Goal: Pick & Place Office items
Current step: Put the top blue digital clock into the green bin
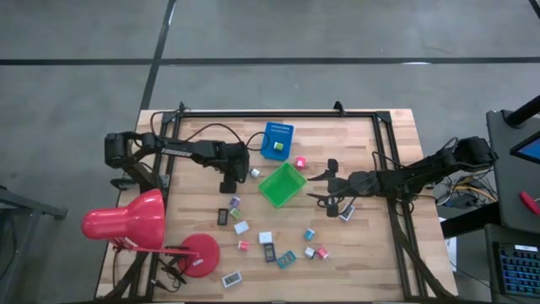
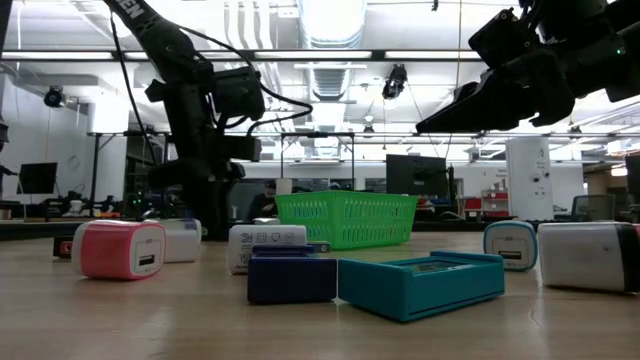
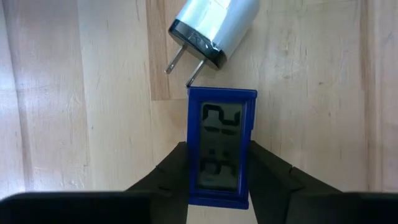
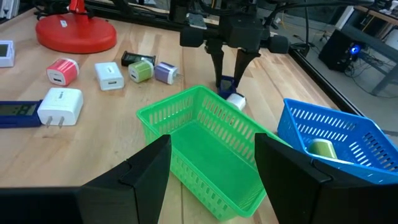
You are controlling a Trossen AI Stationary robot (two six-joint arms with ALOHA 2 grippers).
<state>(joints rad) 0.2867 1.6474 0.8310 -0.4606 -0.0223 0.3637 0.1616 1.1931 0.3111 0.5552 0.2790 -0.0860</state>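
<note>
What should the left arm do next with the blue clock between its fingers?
Probably finish closing, then lift straight up. The left gripper has its fingers on both sides of the blue clock, which lies flat on the table, and a white charger lies just past its far end.

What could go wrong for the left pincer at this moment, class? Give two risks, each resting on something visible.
1. The left pincer straddles the blue clock, whose end touches the white plug adapter; lifting may nudge the adapter.
2. The fingers flank only one end of the clock, so it may tilt or slip when raised toward the green tray.
</note>
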